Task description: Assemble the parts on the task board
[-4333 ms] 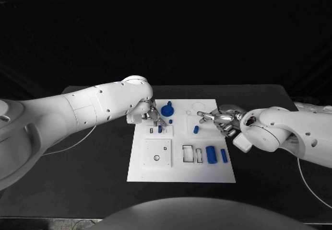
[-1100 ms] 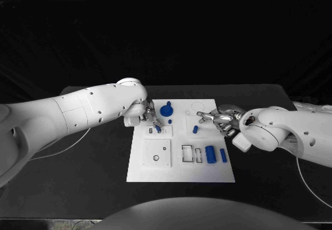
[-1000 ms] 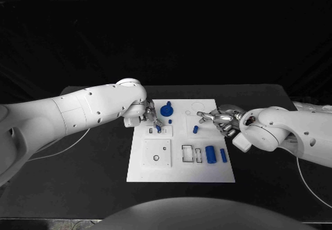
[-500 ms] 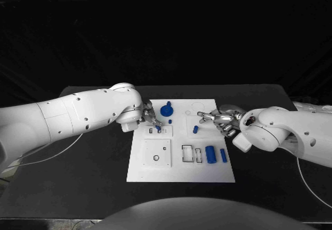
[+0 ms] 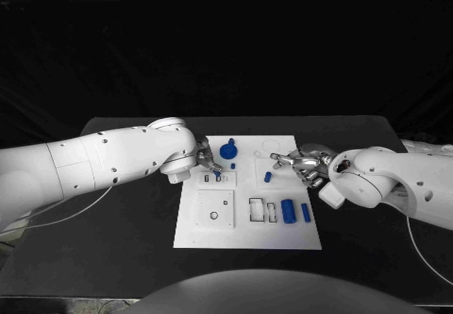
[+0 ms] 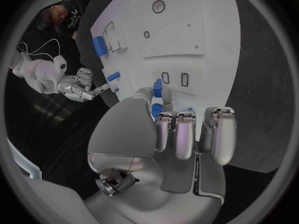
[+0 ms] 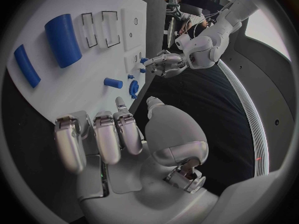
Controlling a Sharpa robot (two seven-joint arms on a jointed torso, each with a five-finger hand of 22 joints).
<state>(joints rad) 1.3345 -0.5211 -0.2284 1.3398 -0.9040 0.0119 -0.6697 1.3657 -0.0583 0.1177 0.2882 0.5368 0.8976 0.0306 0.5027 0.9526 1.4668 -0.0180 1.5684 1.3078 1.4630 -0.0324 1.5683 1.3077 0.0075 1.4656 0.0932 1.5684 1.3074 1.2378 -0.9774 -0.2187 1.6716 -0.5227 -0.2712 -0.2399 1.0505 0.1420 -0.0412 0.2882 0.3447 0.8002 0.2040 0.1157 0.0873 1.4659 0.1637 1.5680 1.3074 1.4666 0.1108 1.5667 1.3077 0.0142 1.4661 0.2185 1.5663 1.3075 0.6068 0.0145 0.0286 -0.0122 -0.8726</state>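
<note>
The white task board (image 5: pixel 245 235) lies in the middle of the table. My left hand (image 5: pixel 207 162) hovers over the board's far left part and pinches a small blue part (image 5: pixel 218 174) between thumb and a finger; the left wrist view shows that part (image 6: pixel 157 90) just above two small slots (image 6: pixel 174 78). My right hand (image 5: pixel 301 163) is at the board's right edge, fingers apart and holding nothing, close to a short blue peg (image 5: pixel 268 176). A blue knob (image 5: pixel 228 151) stands at the far end. A thick blue cylinder (image 5: pixel 287 210) and a thinner one (image 5: pixel 305 211) lie side by side.
A raised square plate with a small hole (image 5: pixel 214 208) sits on the board's left half, with two rectangular outlines (image 5: pixel 263 209) beside it. A tiny blue peg (image 5: pixel 233 165) stands near the left hand. Black table surface (image 5: pixel 123 235) surrounds the board.
My left arm has swung lower and outward while its hand stays over the slots with the blue part. The right hand has barely moved.
</note>
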